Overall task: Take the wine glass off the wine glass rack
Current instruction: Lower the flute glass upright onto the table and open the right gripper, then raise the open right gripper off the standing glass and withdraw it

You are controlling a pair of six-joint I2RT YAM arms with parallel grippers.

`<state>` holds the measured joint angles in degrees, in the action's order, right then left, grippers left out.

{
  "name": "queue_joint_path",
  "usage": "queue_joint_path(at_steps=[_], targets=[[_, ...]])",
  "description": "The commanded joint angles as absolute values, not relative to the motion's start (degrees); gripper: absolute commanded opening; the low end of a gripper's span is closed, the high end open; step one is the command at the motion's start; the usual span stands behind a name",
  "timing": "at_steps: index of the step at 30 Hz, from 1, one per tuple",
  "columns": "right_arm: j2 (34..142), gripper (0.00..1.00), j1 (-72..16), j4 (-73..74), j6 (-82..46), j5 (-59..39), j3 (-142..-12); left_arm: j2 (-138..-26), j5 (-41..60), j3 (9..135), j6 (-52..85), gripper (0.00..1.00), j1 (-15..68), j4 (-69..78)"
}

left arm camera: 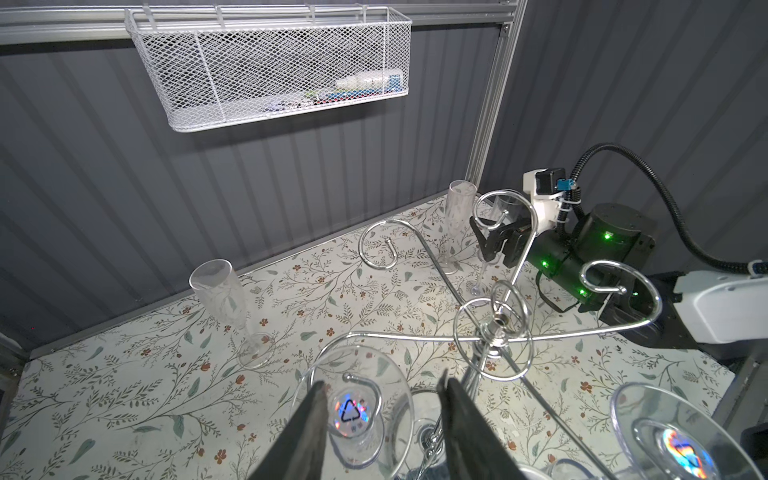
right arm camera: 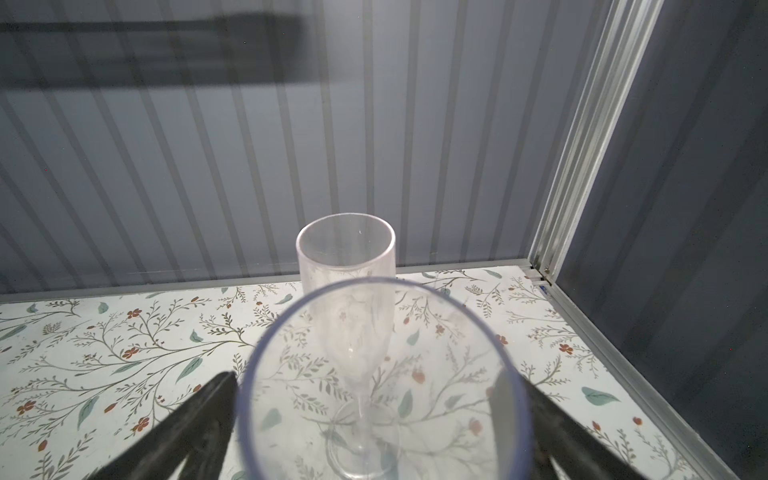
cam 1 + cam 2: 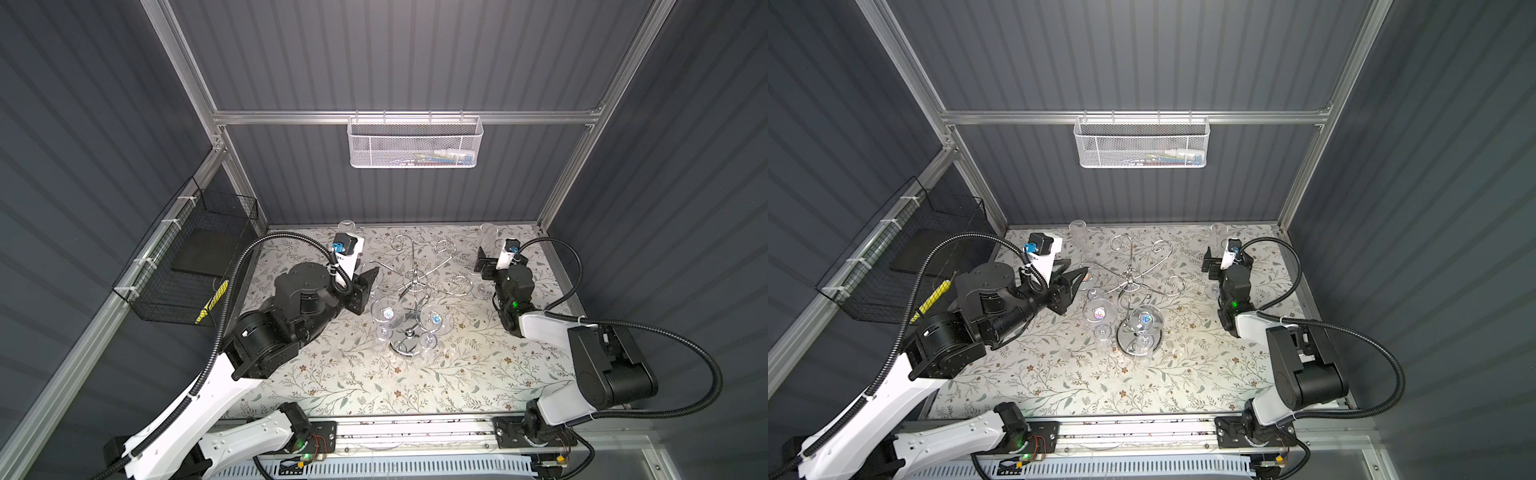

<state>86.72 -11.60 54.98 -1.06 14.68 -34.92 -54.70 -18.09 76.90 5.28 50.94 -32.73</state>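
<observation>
The wine glass (image 1: 353,411) hangs foot-up on a curled arm of the wine glass rack (image 1: 494,328), its foot just below the tips of my left pincer (image 1: 382,382), which stands partly spread, pinching nothing. I should sink to the stem, close softly, then slide the glass out along the wire's open end rather than lift. My right pincer (image 2: 374,378), spread around an upright wine glass on the bench (image 1: 124,395), should back away straight.

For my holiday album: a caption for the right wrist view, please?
Black pincer flanking a clear wine glass, a clear flute behind on floral tabletop.
</observation>
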Motion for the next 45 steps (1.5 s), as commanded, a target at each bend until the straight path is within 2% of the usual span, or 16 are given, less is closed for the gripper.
queue_joint_path(at_steps=[1,12,20,28,35,45], targets=[[82.6,0.99,-11.4,54.5,-0.9,14.7,-34.4,-53.2,-18.9,76.2,6.4,0.47,51.0,-31.1],[72.3,0.99,-11.4,44.2,0.9,16.6,-34.8,-52.3,-17.9,77.6,9.3,0.49,51.0,-32.4],[59.3,0.99,-11.3,32.3,-2.1,20.3,-34.8,-49.5,-18.5,75.8,12.7,0.51,51.0,-33.7],[49.6,0.99,-11.4,9.8,-10.2,21.7,-40.7,-47.1,-20.3,74.0,16.6,0.53,51.0,-35.2],[42.8,0.99,-11.4,-9.4,-21.9,12.9,-47.7,-43.8,-22.0,71.2,21.2,0.54,50.9,-36.9],[36.0,0.99,-11.4,-25.5,-37.4,-15.0,-55.5,-40.0,-22.4,67.8,24.3,0.55,51.0,-37.3]])
